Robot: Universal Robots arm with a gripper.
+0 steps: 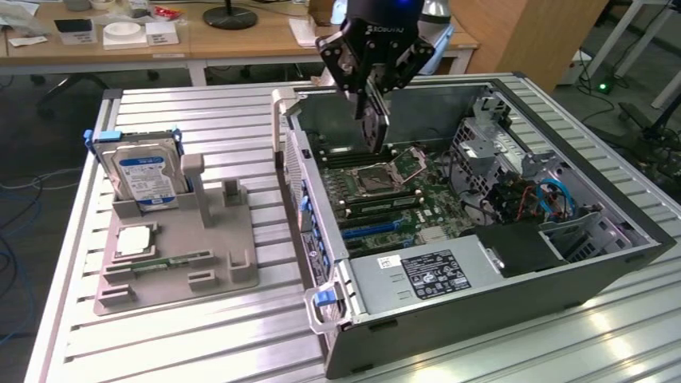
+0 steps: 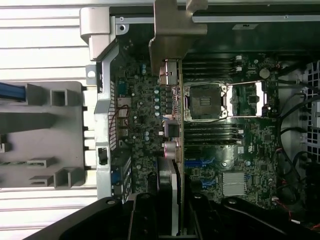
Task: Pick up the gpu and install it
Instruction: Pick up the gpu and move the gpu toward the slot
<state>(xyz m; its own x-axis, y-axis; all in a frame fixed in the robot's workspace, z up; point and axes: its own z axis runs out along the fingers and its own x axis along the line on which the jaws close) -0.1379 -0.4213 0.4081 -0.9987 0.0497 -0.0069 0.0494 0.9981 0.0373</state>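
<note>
My gripper (image 1: 372, 100) hangs over the open computer case (image 1: 319, 231) and is shut on the gpu (image 1: 375, 128). The card hangs on edge below the fingers, above the motherboard (image 1: 388, 195) near the empty CPU socket (image 1: 372, 174). In the wrist view the gpu (image 2: 173, 150) shows edge-on between my dark fingers (image 2: 145, 215), with its silver bracket (image 2: 172, 30) at the far end by the case's rear wall. The card is clear of the board and touches no slot.
A grey fixture (image 1: 213, 231) beside the case carries a hard drive (image 1: 147, 177), a CPU chip (image 1: 136, 239) and a memory stick (image 1: 171, 262). Inside the case are the power supply (image 1: 426, 275), cables (image 1: 537, 199) and the drive cage (image 1: 490, 136).
</note>
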